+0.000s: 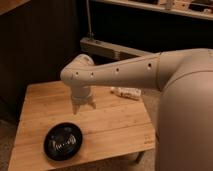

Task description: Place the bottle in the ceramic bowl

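Observation:
A glossy black ceramic bowl (63, 141) sits near the front left of the wooden table (115, 127). The bottle (126, 92), pale with a light label, lies on its side at the table's back right, partly behind my arm. My gripper (84, 107) hangs fingers-down over the middle of the table, above and a little right of the bowl and left of the bottle. It is open, with nothing between its fingers.
My big white arm and body (185, 110) fill the right side and hide little of the table's right edge. A dark wall and a metal rail (115, 49) stand behind the table. The floor shows at left and in front.

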